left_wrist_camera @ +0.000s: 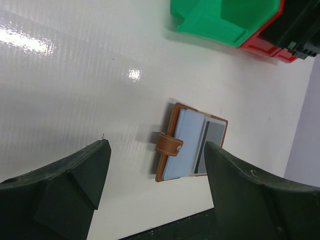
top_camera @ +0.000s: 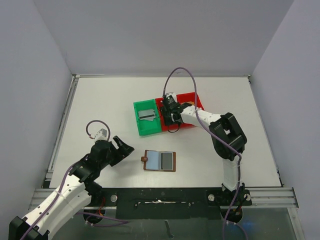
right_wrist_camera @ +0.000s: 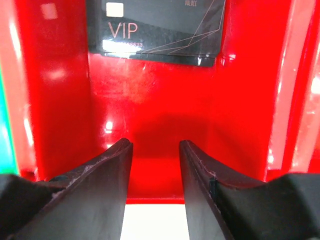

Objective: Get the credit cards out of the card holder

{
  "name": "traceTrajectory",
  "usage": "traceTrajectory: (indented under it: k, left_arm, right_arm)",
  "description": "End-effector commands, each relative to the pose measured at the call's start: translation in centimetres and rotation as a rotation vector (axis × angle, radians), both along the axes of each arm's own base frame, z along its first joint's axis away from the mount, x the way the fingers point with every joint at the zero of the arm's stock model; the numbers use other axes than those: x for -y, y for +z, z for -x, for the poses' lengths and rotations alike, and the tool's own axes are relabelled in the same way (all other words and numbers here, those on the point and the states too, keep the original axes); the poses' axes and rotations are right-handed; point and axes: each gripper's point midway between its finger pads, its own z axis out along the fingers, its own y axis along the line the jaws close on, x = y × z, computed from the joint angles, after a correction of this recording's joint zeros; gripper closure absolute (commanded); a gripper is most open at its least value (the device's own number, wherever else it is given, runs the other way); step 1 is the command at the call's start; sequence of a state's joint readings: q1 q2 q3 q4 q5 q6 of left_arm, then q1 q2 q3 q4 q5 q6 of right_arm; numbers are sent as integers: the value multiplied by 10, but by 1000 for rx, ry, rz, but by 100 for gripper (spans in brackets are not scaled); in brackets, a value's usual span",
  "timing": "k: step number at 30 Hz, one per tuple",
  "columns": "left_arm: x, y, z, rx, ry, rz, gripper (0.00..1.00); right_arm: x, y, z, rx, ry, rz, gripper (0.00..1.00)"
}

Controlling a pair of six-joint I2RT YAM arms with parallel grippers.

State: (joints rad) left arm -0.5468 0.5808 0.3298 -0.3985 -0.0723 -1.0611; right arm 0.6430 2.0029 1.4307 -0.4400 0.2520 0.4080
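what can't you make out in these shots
Black VIP card: upper part cut off by right wrist view's edge.
Red bin floor: top view, partly hidden under the right gripper.
Card holder pockets: contents unclear, too small in left wrist view.
Grey card in the green bin: print too small, top view.

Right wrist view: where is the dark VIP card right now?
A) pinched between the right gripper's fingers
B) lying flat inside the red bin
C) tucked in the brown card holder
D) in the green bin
B: the VIP card lies flat on the floor of the red bin, ahead of the right gripper, whose jaws stand apart with nothing between them.
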Motion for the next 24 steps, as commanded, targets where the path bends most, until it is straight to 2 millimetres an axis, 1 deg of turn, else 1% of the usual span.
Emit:
traceTrajectory:
  k: [1, 6, 11, 13, 16, 19, 21, 24]
  left_arm:
    - [4, 20, -11, 74, 2, 35, 24]
    - [5, 20, -12, 77, 6, 41, 24]
    - [10, 19, -13, 78, -8, 57, 24]
    - [11, 17, -13, 74, -14, 61, 24]
    - [15, 15, -14, 71, -25, 67, 24]
    - [18, 22, -18, 92, -32, 78, 24]
    - [18, 29, -23, 116, -26, 70, 24]
    - [14, 33, -33, 131, -6, 23, 24]
  right_arm:
    - [1, 16, 14, 12, -15, -44, 58]
    - [3, 11, 43, -17, -20, -42, 59]
    - [-6, 21, 69, -4, -26, -48, 59]
    - [-6, 27, 75, 11, -35, -55, 59]
    - [-5, 45, 74, 44, -44, -77, 59]
    - [-12, 72, 69, 93, -26, -116, 58]
    - [-25, 92, 69, 125, 19, -160, 58]
    - [-49, 112, 71, 155, 90, -218, 60]
